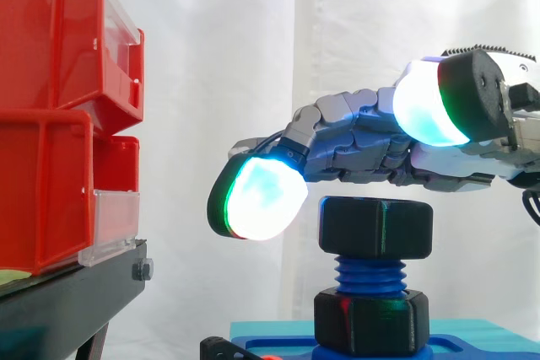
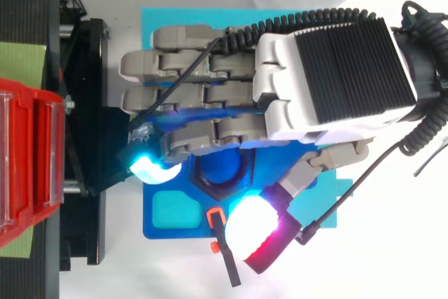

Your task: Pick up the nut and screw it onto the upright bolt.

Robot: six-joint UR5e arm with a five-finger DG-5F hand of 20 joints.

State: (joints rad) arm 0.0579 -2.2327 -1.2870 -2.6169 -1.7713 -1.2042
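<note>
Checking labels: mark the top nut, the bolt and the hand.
top nut (image 1: 375, 227): side view, its front face.
bolt (image 1: 369, 274): side view, blue thread just below the top nut.
hand (image 2: 329, 75): top view, black ribbed panel on its back.

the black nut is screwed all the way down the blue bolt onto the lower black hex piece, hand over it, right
Not all the way down. The side view shows the black nut at the top of the blue bolt, bare thread between it and the lower black hex piece. The hand is over it, as you say.
</note>
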